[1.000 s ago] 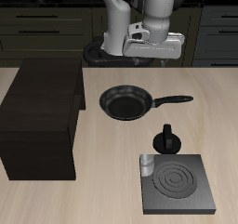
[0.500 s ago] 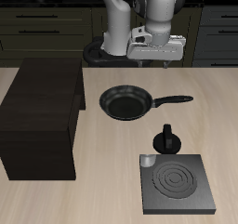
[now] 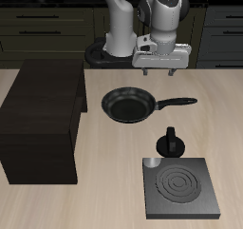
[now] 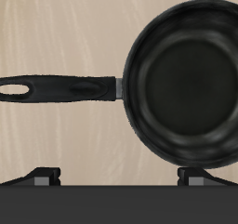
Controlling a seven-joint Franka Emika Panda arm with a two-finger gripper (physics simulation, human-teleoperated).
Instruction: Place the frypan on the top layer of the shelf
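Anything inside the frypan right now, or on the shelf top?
The frypan holds nothing; its bare black base shows fully. The shelf top looks bare too. The shelf's interior is hidden from these views.

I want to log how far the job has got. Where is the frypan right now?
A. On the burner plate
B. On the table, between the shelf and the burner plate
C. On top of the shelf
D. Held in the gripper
B: the frypan lies flat on the table, with the open gripper above it, empty.
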